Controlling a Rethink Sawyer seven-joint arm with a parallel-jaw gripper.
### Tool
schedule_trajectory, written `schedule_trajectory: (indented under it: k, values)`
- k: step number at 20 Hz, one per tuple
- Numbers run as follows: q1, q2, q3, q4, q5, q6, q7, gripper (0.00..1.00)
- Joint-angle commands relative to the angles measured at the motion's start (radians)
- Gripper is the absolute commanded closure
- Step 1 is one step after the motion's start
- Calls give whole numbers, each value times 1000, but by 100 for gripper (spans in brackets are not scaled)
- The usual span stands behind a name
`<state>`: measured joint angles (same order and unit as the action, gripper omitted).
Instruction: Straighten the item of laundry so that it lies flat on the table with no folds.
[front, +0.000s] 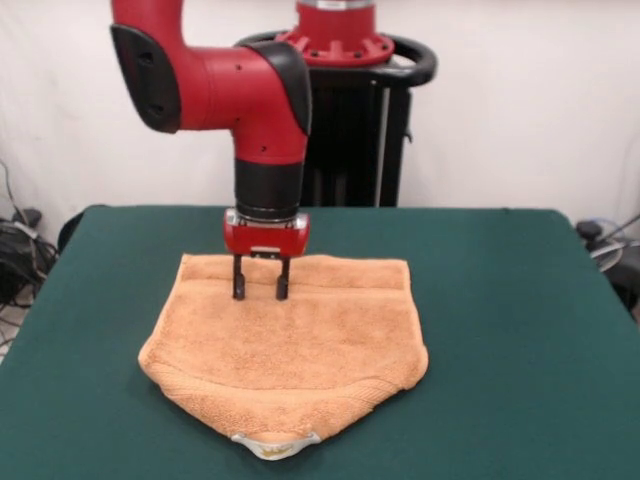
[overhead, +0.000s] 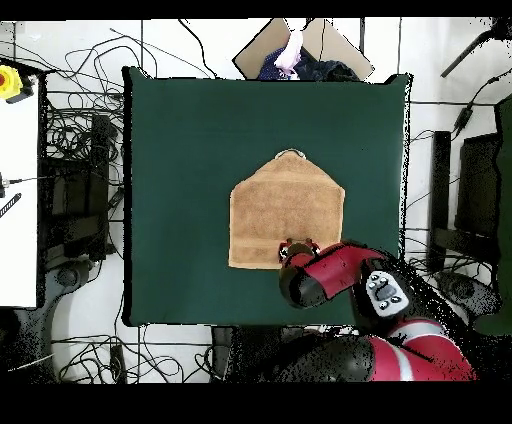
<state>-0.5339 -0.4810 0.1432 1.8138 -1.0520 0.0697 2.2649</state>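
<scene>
Green felt table (front: 520, 300) carries the towel (front: 300, 350) near its middle, with a white wall behind. Task looks partly done: the towel's edge by the gripper lies straight and flat with its border band showing, but the two corners at the opposite end are folded under or over, so that end tapers to a point where the white label (front: 275, 445) pokes out. Outline is house-shaped in the overhead view, not square. Left to do: unfold both corners and flatten. Gripper (front: 260, 293) points straight down over the towel, just inside the straight edge; fingers (front: 239, 282) are fully open, tips at or touching the cloth, nothing visibly pinched between them.
</scene>
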Motion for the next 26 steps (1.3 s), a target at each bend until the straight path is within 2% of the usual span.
schedule_trajectory:
  k: [1,3,6,11,12,16,26]
  values:
    - [-78,185,237,-87,-101,115,-269,0]
    - [-55,177,216,-97,-127,84,-227,0]
    - [40,158,118,-131,-168,4,-116,0]
    - [178,159,-40,-184,-163,-82,27,0]
    - [221,169,-93,-202,-143,-103,52,100]
    - [279,192,-170,-227,-100,-149,90,100]
    - [273,184,-199,-183,-45,-174,64,100]
